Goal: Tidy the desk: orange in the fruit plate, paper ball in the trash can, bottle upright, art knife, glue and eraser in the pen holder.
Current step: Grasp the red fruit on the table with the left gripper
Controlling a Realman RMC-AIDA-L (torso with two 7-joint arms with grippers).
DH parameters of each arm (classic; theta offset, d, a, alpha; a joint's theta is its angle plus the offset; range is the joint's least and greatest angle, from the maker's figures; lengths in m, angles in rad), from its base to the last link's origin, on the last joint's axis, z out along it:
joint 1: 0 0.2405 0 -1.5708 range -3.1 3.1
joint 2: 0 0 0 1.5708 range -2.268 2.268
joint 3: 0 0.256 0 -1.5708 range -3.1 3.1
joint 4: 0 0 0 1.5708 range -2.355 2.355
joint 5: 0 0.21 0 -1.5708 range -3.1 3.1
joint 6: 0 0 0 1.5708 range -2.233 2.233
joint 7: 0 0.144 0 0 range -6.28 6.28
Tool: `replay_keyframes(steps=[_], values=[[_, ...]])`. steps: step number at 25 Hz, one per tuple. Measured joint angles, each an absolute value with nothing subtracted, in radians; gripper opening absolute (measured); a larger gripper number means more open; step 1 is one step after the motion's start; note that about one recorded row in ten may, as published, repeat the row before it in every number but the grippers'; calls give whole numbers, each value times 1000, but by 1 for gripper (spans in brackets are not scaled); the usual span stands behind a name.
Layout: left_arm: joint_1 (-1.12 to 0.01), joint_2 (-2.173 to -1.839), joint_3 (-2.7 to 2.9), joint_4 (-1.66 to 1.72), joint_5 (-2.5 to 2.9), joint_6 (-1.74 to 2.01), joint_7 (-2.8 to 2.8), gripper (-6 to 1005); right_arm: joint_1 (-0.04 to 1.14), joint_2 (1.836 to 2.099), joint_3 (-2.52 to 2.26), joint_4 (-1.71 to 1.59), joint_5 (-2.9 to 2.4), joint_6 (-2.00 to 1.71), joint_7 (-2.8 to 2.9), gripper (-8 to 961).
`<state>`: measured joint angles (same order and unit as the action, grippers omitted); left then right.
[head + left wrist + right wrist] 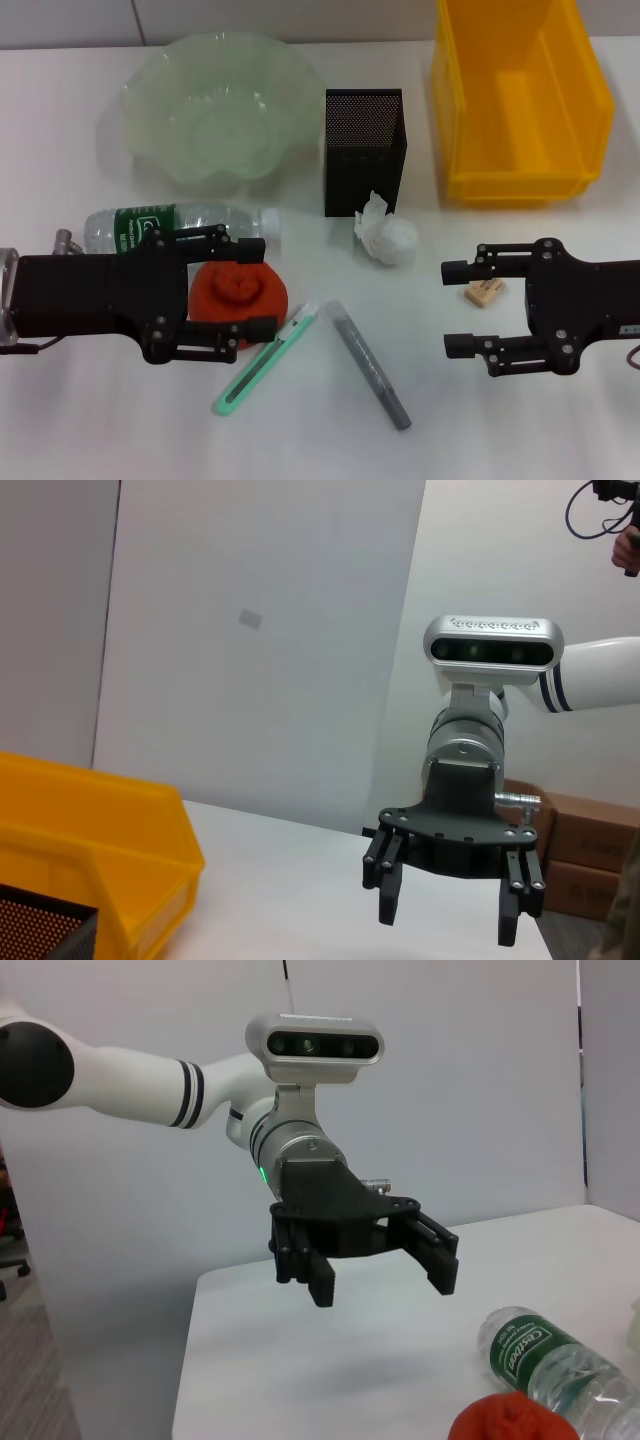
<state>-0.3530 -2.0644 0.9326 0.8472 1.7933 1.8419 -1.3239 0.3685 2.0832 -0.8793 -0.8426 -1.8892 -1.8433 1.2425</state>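
Two black grippers hover over a white desk (120, 420) in the head view. The left gripper (262, 288) has its fingers spread apart, straddling the orange (240, 293), a rough, crinkled round lump that lies between the two fingers. Just behind it the clear plastic bottle (180, 226) lies on its side, green label up. Beside the orange a mint-green art knife (268, 357) lies slanted, and next to it a slim grey stick (370, 365), probably the glue, angles the other way; their far ends almost meet. The right gripper (456, 307) is also spread wide, and the small tan eraser (485, 291) sits between its fingers on the desk. A crumpled white paper ball (387, 236) rests against the foot of the black mesh pen holder (363, 150). A pale green, wavy-edged glassy fruit plate (217, 105) stands to the left of the holder, and a glossy yellow plastic bin (518, 100) to the right, both at the back.

From the left wrist, the right gripper (450, 920) hangs with fingers apart above the desk; the yellow bin (90, 840) and a corner of the mesh holder (40, 930) fill the near side.

From the right wrist, the left gripper (385, 1275) shows its fingers parted above the desk, with the bottle (555, 1360) and the orange (510, 1422) lying close together in front.
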Motion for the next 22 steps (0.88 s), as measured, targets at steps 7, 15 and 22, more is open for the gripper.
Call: replay_keyframes(steps=[7, 15, 22], values=[[-349, -2065, 934, 847, 1793, 1817, -1322, 802, 370, 2083, -882, -827, -1889, -1830, 1242, 709], [-356, -2068, 934, 749, 1792, 1682, -1262, 803, 375, 2083, -877, -777, -1885, -1802, 1242, 708], [-391, -2070, 933, 547, 1787, 1525, -1112, 803, 393, 2082, -877, -724, -1885, -1792, 1243, 708]])
